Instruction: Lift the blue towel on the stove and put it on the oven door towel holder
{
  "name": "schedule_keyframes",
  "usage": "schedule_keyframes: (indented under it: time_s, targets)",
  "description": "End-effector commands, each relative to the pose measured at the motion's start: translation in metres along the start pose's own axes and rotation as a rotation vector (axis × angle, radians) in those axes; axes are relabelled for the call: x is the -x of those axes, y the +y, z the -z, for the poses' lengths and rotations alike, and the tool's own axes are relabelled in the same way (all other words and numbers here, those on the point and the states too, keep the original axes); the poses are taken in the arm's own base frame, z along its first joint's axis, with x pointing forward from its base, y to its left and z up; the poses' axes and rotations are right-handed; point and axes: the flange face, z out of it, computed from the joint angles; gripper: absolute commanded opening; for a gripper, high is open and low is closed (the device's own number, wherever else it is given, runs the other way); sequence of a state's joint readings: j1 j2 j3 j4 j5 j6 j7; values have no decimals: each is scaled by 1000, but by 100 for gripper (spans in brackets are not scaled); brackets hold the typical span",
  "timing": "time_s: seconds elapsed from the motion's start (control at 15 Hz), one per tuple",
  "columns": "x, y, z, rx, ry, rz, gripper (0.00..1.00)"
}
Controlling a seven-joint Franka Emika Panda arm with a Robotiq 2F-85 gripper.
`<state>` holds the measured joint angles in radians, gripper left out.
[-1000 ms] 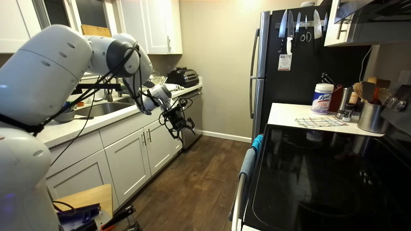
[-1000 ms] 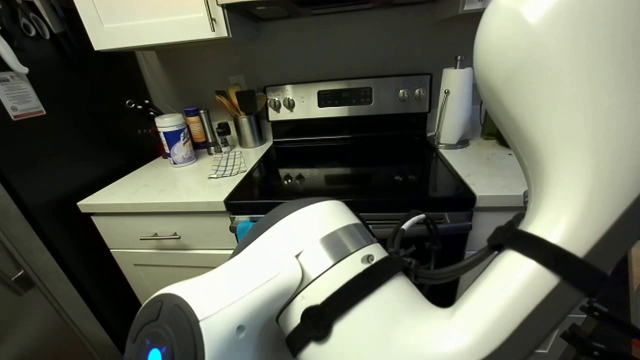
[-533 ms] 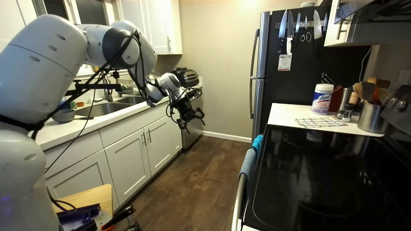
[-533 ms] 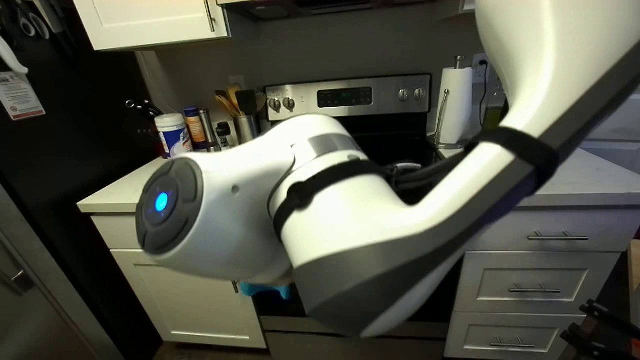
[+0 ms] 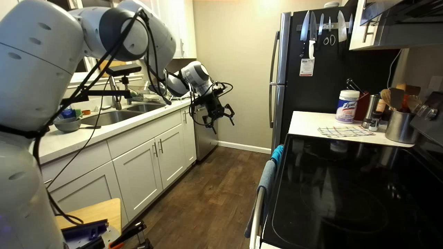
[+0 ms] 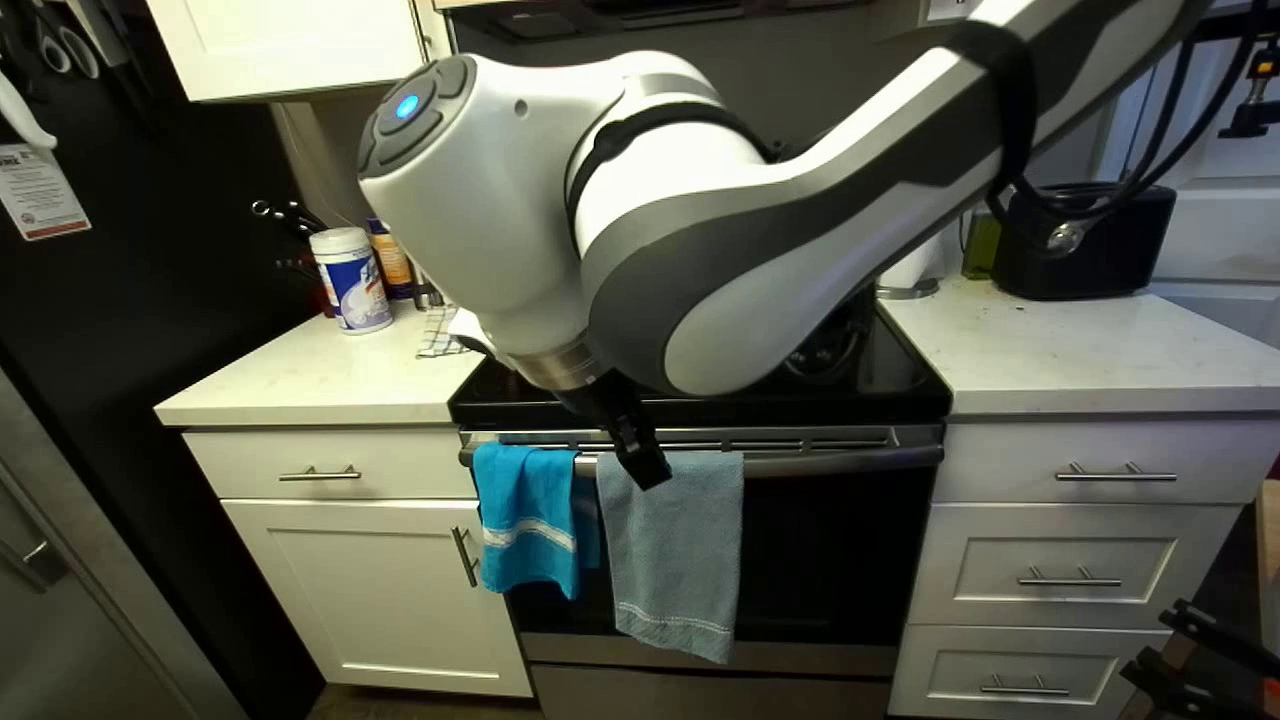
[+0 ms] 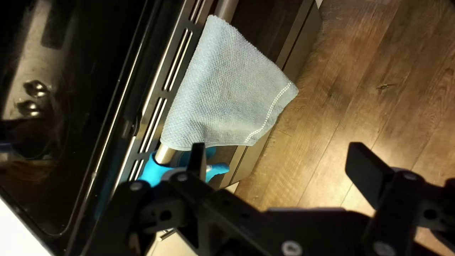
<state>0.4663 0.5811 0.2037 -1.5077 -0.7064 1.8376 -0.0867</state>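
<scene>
The slate-blue towel [image 7: 231, 85] hangs folded over the oven door towel holder [image 6: 840, 462], a slim metal bar; the towel also shows in both exterior views [image 5: 267, 178] [image 6: 675, 550]. The bar is bare towards the near end [image 5: 256, 221]. The stove [image 5: 332, 193] has a black glass top with no cloth on it. My gripper [image 7: 277, 153] is open and empty in the wrist view, fingers wide apart over the floor. In an exterior view the gripper [image 5: 224, 126] hangs in the air between sink counter and stove, apart from the towel. It overlaps the towel's top in an exterior view [image 6: 645, 470].
A bright blue towel [image 6: 530, 520] hangs on the same bar, beside the slate-blue one. The sink counter [image 5: 152, 116] faces the stove. A wipes canister [image 5: 347, 107], a utensil holder [image 5: 401, 128] and a checked cloth [image 5: 346, 131] stand or lie beside the stove. The black fridge [image 5: 332, 86] is behind.
The arm has risen, and the gripper has moved up and towards the stove side. Both hanging towels, earlier mostly covered by the arm in an exterior view, now show there. The towels look unmoved.
</scene>
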Motion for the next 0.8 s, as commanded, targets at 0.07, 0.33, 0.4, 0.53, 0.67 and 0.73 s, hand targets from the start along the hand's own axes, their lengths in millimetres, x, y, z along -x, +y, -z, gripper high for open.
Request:
schedule_keyframes:
  time_s: [0.07, 0.33, 0.4, 0.53, 0.67, 0.73]
  targets:
    - [23, 8, 10, -43, 41, -98, 100]
    - [31, 13, 18, -62, 77, -154, 100]
    - [33, 13, 20, -63, 84, -163, 100]
    - [37, 13, 22, -67, 95, -179, 100]
    - [40, 11, 23, -70, 106, -185, 100]
    - [41, 10, 23, -69, 111, -188, 100]
